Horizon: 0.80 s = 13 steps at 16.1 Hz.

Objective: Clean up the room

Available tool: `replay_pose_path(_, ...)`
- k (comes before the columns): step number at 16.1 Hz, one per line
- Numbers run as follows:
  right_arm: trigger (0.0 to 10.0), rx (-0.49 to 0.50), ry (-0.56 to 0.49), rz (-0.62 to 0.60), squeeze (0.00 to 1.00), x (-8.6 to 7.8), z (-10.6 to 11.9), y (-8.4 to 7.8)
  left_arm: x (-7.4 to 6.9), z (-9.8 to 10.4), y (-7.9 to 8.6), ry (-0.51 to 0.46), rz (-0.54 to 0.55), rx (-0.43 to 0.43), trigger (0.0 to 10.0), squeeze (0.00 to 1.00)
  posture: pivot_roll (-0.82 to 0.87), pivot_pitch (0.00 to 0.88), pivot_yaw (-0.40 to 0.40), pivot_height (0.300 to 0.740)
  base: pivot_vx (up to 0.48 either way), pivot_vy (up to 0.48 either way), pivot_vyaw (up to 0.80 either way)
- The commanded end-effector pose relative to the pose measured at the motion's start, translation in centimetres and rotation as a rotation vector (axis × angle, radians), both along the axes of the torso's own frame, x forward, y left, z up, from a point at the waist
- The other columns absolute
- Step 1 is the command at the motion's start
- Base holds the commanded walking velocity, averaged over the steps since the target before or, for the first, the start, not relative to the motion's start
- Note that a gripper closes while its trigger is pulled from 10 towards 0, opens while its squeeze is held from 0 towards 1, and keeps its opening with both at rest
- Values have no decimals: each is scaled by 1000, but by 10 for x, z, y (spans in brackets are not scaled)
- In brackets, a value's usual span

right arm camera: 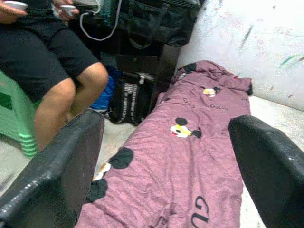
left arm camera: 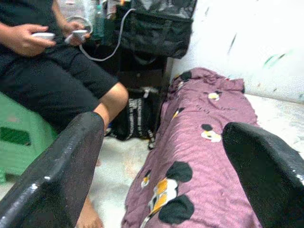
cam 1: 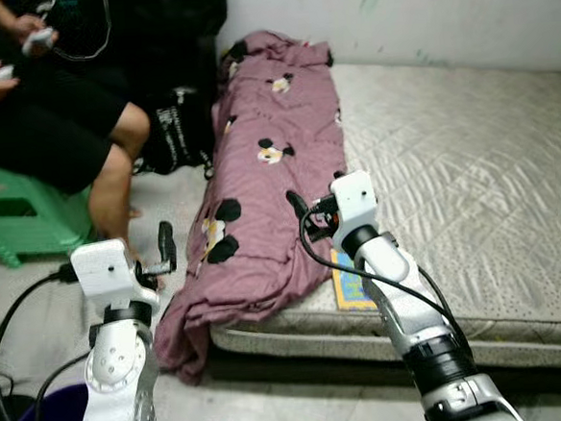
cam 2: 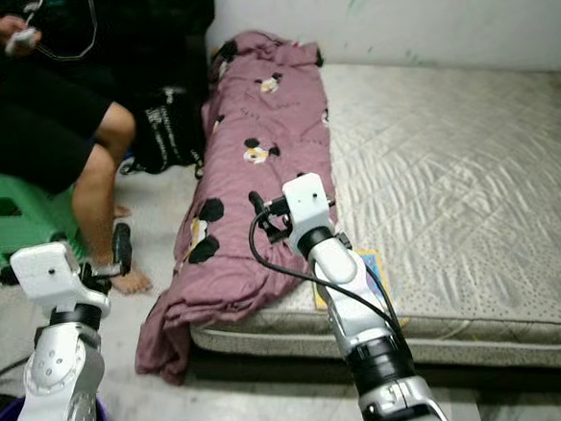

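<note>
Purple blanket (cam 1: 273, 172) is lying bunched along mattress (cam 1: 469, 159) edge; both grippers, left (left arm camera: 161, 161) and right (right arm camera: 166, 161), are hovering spread apart, likely needing lowering to grasp.

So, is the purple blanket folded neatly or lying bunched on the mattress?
Bunched. The purple blanket lies in a long wrinkled heap along the mattress edge, and its near end hangs over toward the floor.

Two silver metal arms, each ending in a boxy white wrist housing. Left gripper (cam 1: 165, 245) and right gripper (cam 1: 300, 207) carry long, glossy black fingers (left arm camera: 57, 175). Black cables loop along both arms; the right forearm has black ring joints.
</note>
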State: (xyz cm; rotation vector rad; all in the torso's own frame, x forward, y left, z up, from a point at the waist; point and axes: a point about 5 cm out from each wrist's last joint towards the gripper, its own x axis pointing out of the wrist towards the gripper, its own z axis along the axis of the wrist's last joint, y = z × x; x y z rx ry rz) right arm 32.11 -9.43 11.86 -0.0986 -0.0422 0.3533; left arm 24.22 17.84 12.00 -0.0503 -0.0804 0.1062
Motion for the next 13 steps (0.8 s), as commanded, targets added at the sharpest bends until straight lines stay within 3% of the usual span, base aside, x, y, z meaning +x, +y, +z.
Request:
replay_pose_path(1,10000,2,-22,-22,0,1,5,-3,3,-2,-1,13,-20,-2,10000,0,98,0,-26,740,270,0,0)
replay_pose_path(5,10000,4,-26,-36,0,3,5,-4,6,-1,-1,16,-36,16,10000,0,103,0,-20,740,269,0,0)
replay_pose_path(13,10000,4,-24,-36,0,6,5,-3,7,-3,3,34,-11,44,10000,0,117,0,-26,740,0,0,0)
